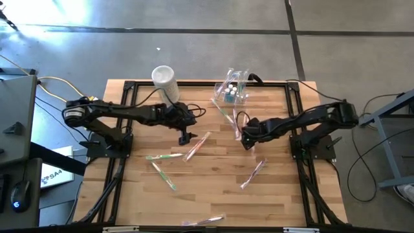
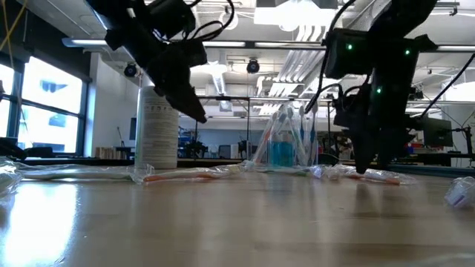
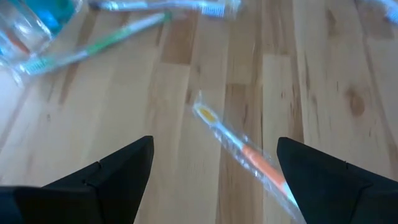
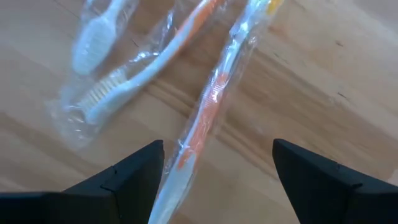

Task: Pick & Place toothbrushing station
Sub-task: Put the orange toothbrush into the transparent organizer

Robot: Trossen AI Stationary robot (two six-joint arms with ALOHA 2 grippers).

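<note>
Right end effector (image 4: 214,171) gapes empty over an orange wrapped toothbrush (image 4: 205,112) near the toothbrushing station (image 1: 231,88); only my wrist view shows that. Left end effector (image 3: 211,168) is open too.

Floor (image 1: 194,45): you see grey concrete around the counter, crossed by dark seam lines, with bright glare at the far left.
Counter (image 1: 213,188): your work surface is pale wood planks inside a black frame.
Windows (image 2: 44,104): at your left in the low view, tall panes let in daylight.
Ceiling (image 2: 297,15): you look up at white pipes and ducts with bright lamps.
Left side (image 1: 16,116): a grey desk edge stands beside you, with a computer mouse (image 1: 19,194) glowing blue.
Cable (image 1: 55,84): a yellow lead runs across the floor.
</note>
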